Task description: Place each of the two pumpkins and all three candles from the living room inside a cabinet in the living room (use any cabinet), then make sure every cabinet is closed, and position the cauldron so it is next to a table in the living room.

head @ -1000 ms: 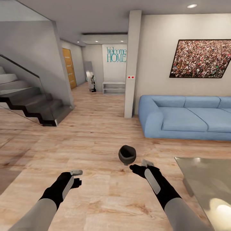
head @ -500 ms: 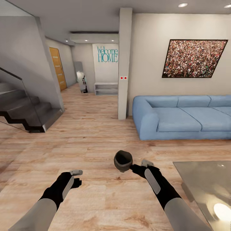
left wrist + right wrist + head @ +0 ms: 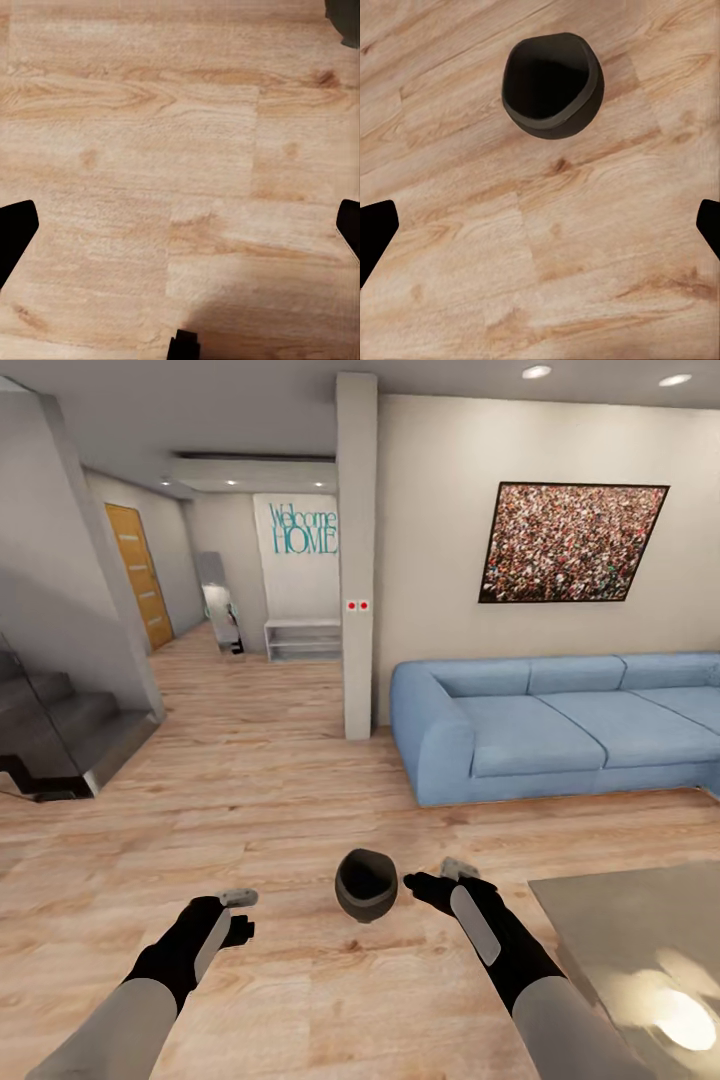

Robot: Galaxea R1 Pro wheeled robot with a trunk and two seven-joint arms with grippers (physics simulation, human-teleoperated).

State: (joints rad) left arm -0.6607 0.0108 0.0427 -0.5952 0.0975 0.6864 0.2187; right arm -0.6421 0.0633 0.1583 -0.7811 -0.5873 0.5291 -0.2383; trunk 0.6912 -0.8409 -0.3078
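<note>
The black cauldron [image 3: 366, 885] stands upright on the wood floor, between my two hands and just ahead of them. My right gripper [image 3: 438, 877] hovers open close to its right side without touching it. In the right wrist view the cauldron [image 3: 553, 84] lies beyond the open right gripper [image 3: 540, 225], mouth showing. My left gripper [image 3: 243, 913] is open and empty over bare floor, a little way left of the pot. A dark edge of the cauldron [image 3: 345, 19] peeks into the left wrist view past the open left gripper [image 3: 180, 225]. The glass-topped table [image 3: 620, 930] sits at lower right. Pumpkins, candles and cabinet are out of view.
A blue sofa [image 3: 540, 730] runs along the right wall under a framed picture [image 3: 572, 542]. A white pillar [image 3: 357, 560] stands left of it. Stairs [image 3: 60, 740] rise at the far left. A hallway with a low white shelf [image 3: 302, 640] opens behind.
The camera has swung to the right, so the room slid left in the picture. The cauldron now appears nearer and between my hands. Both arms keep the same pose.
</note>
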